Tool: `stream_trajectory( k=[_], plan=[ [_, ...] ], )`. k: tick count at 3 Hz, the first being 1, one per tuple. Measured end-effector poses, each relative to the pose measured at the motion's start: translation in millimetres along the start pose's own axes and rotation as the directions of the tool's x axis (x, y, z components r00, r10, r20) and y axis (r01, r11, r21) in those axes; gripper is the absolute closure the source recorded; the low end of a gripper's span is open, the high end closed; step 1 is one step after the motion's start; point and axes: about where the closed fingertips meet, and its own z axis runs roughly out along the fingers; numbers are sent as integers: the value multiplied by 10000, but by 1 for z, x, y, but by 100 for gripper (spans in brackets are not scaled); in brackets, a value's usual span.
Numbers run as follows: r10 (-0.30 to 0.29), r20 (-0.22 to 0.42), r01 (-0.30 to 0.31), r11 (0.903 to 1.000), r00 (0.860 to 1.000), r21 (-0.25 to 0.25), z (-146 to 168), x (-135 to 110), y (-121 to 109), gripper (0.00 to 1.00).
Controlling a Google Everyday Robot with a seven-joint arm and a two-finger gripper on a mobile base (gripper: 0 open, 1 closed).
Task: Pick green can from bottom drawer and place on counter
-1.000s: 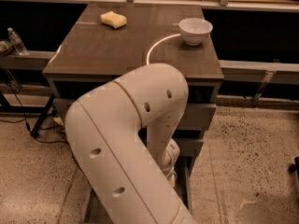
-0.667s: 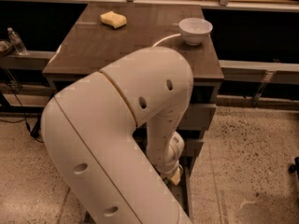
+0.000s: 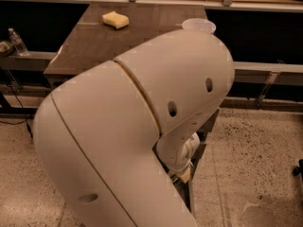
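Camera view: claw behind rounded arm (image 3: 142,126)

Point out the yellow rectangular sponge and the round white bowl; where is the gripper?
Yellow rectangular sponge (image 3: 115,19), camera view, top face.
Round white bowl (image 3: 200,25), camera view, visible upper wall.
Gripper: hidden behind the arm (image 3: 142,126), lower than the counter (image 3: 94,46).

Yellow sponge (image 3: 115,19); white bowl (image 3: 199,25); water bottle (image 3: 17,41)

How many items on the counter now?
2: yellow sponge far left, white bowl far right. The arm covers much counter, may hide others; end effector out of sight beneath it.
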Motion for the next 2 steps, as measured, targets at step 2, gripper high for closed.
stream_trajectory(
  k=[2],
  plan=[
    [53,597,-90,9981,9982,613,-9,29,11,100]
  ],
)
